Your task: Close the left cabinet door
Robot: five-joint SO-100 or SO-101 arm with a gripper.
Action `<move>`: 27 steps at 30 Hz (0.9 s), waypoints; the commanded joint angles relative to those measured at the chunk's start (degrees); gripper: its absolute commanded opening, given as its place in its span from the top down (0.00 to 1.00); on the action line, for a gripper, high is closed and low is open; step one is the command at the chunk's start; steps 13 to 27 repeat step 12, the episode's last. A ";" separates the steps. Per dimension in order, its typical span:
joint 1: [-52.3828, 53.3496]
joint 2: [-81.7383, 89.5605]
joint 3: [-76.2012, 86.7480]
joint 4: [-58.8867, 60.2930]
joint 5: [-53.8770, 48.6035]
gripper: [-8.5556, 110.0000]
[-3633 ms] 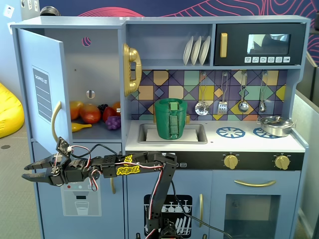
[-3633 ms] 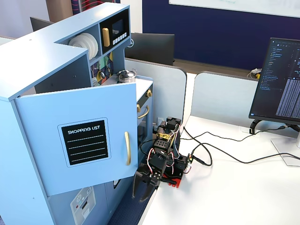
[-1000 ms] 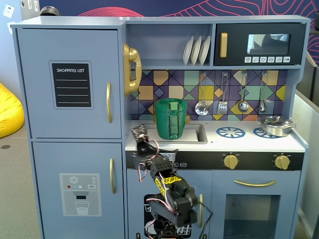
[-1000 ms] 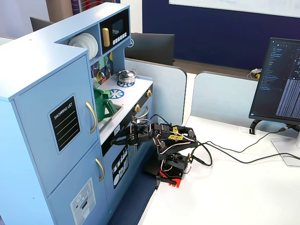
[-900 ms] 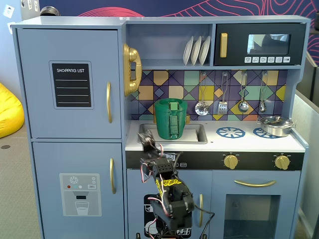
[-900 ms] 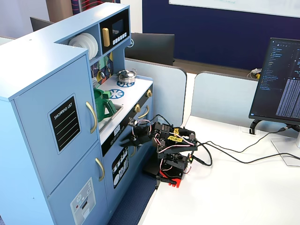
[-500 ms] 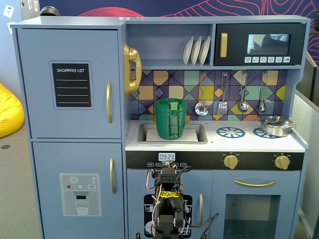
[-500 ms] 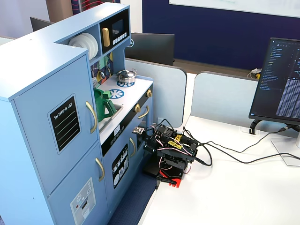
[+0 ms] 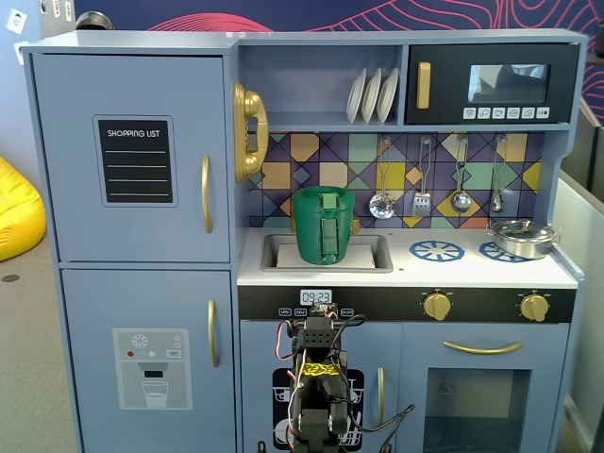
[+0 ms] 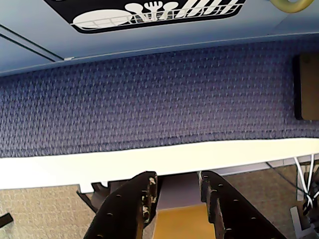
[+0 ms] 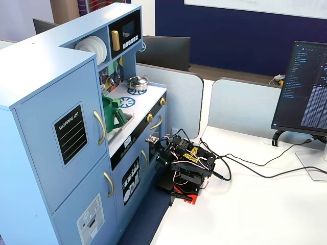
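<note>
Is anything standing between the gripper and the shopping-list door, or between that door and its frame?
Nothing visible blocks either. The left cabinet door already sits flush in its frame in both fixed views, with no gap showing. The gripper is folded low by the dishwasher panel, its jaws slightly apart and empty.

Counts:
- 1 toy kitchen (image 9: 311, 38)
- 2 fridge doors on its left side in a fixed view: chalkboard door (image 9: 132, 156) on top, dispenser door (image 9: 146, 363) below
- 1 microwave door (image 9: 491, 85)
- 3 white plates (image 9: 372, 94) in the rack
- 4 hanging utensils (image 9: 422, 179) on the backsplash
- 1 green pitcher (image 9: 324, 225) in the sink
- 1 steel pot (image 9: 524, 236), lid on
- 2 burner rings (image 9: 436, 251)
- 2 gold knobs (image 9: 437, 305)
- 1 gold toy phone (image 9: 249, 132)
- 1 robot arm (image 11: 186, 166) on the white tabletop (image 11: 255, 204); 2 fingers (image 10: 124, 211) in the wrist view
- 1 lit monitor (image 11: 306, 92)
- 1 yellow beanbag (image 9: 17, 212)
</note>
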 commanded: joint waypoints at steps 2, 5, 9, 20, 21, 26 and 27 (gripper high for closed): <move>0.35 0.00 3.87 6.15 2.11 0.91; 0.35 0.00 3.87 6.15 2.11 0.90; 0.35 0.00 3.87 6.15 2.11 0.89; 0.35 0.00 3.87 6.15 2.11 0.89; 0.35 0.00 3.87 6.15 2.11 0.89; 0.35 0.00 3.87 6.15 2.11 0.89; 0.35 0.00 3.87 6.15 2.11 0.89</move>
